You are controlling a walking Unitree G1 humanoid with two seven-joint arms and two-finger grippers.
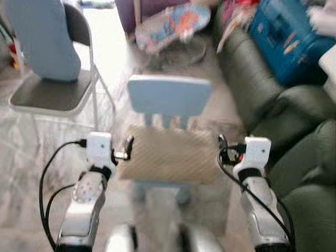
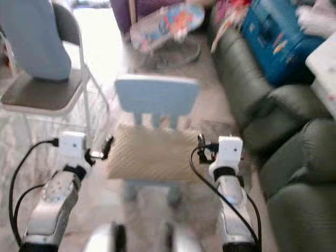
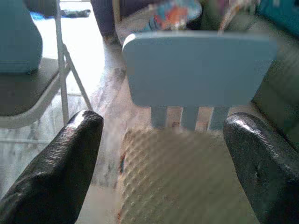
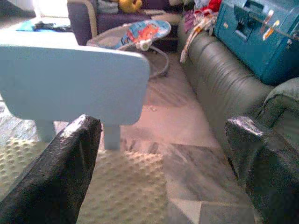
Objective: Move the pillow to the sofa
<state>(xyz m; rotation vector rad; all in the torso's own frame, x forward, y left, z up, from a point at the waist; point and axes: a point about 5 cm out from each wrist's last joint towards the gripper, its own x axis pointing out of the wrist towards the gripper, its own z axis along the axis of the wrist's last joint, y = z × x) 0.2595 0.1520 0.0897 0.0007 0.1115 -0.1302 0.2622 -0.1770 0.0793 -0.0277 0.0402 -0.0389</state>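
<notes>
Pillow [image 1: 167, 155] lies on small blue chair [image 1: 169, 98] between both spread pincers.

The pillow [image 1: 167, 155] was beige cloth with a bumpy, dotted weave. It lay on a small chair [image 1: 169, 97] of smooth, matt, pale-blue plastic. The sofa [image 1: 273, 100] looked like dark green leather with a soft sheen.

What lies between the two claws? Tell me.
In the left eye view, the tan pillow on the small blue chair lies between the left claw and right claw.
</notes>
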